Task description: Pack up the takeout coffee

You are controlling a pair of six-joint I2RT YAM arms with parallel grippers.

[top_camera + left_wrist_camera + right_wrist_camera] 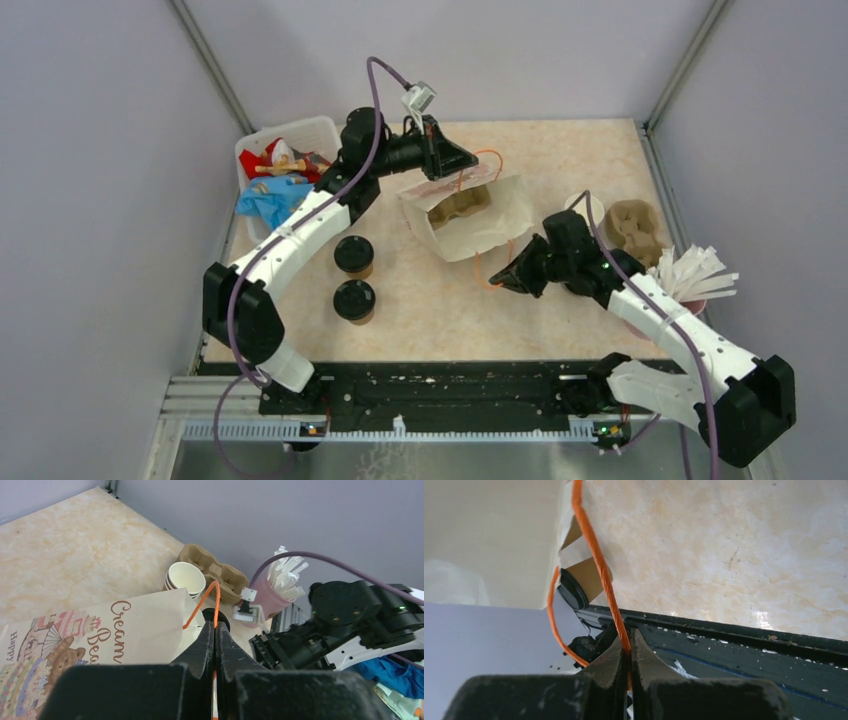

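1. Left gripper is pinched shut on the paper bag's far handle; the right gripper is clamped on the near handle.
2. Mid-table, the paper bag sits with its mouth pulled open and a pulp tray inside.
3. Both lidded coffees stand outside it near the left edge, the farther cup and the nearer cup, so the packing looks barely begun.

Desk: cream marble-pattern laminate, smooth, faint sheen noted.
Bag: white paper, matt; colour print seen on side.
Orange cord handle: twisted strands, rough.
Far cup, near cup: brown paper walls, matt; lids black plastic, dull sheen.
Cup tray: brown moulded pulp, coarse, matt.
Left claw, right claw: black plastic, grainy matt finish observed.
Sticks: white paper, flat, matt.
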